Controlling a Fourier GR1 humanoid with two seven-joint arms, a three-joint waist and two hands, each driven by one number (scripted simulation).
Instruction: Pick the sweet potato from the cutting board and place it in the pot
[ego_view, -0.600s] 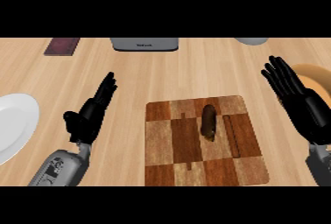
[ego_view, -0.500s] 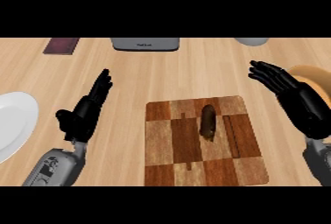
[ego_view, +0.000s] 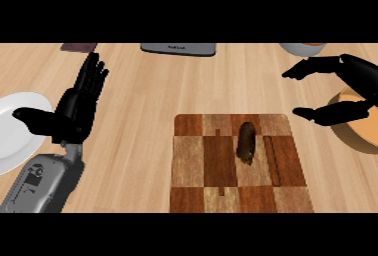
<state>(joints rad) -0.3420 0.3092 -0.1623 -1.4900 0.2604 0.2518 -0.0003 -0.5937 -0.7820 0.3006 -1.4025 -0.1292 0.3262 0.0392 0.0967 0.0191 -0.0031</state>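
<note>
On cutting board (ego_view: 203, 172): sweet potato (ego_view: 246, 142); untouched.

Bare counter (ego_view: 184, 85) lies open between right hand (ego_view: 347, 90) and sweet potato (ego_view: 246, 142).

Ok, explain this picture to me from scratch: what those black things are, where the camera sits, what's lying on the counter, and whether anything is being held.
The camera sits at the head of a humanoid robot and looks steeply down at a wooden kitchen counter. The black shapes are its two hands on grey forearms.

The left hand is open with fingers straight and holds nothing. The right hand has fingers and thumb spread apart like a claw; it holds nothing either.

In the middle lies a checkered cutting board with a brown sweet potato on it. At the right edge, partly hidden by the right hand, is the pot. A white plate shows at the left edge. Along the far edge are a grey object, a dark flat object and a rounded grey thing, all cut off.
</note>
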